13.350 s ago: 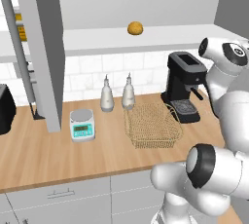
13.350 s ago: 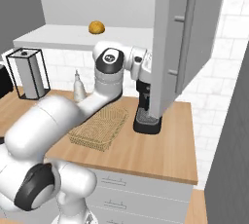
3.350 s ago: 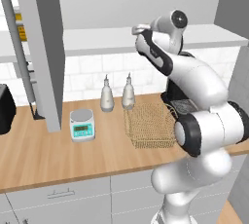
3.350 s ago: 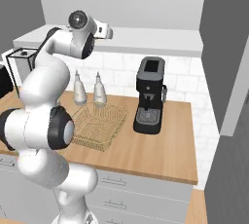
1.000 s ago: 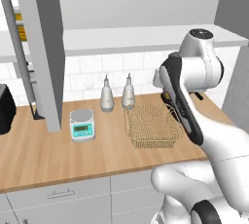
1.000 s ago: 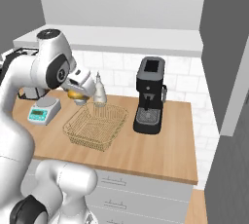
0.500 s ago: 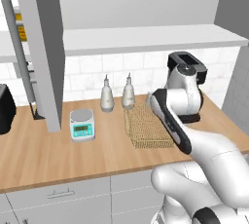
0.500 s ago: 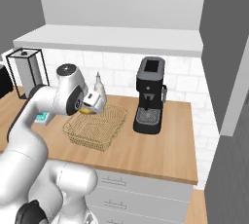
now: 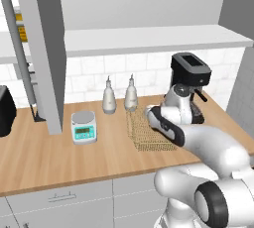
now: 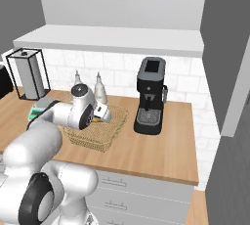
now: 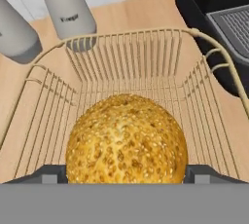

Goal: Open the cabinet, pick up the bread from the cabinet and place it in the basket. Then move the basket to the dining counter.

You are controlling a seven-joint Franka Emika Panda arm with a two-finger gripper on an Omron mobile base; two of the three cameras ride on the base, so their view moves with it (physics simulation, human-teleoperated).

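Note:
The bread (image 11: 126, 138), a seeded golden-brown roll, sits between my gripper's (image 11: 126, 175) dark fingers, which press on its two sides, so the gripper is shut on it. It hangs low inside the tan wire basket (image 11: 131, 34), just above the mesh floor. In the right base view the gripper (image 10: 102, 113) tilts down into the basket (image 10: 93, 138) with a sliver of bread (image 10: 99, 119) showing. My forearm crosses over the basket (image 9: 144, 135) in the left base view. The cabinet stands open, doors (image 9: 43, 48) (image 10: 229, 53) swung wide, white shelf (image 9: 149, 38) bare. The dining counter is out of view.
A black coffee machine (image 9: 191, 81) (image 10: 151, 97) stands right beside the basket. Two grey bottles (image 9: 109, 95) (image 9: 130, 93) stand behind the basket at the tiled wall. A kitchen scale (image 9: 83, 125) sits to its left, and a paper towel holder (image 10: 29, 75) further left.
Over the last second the arm has dipped a little lower with the bread, lowering it into the basket. Basket, bottles and scale have stayed put.

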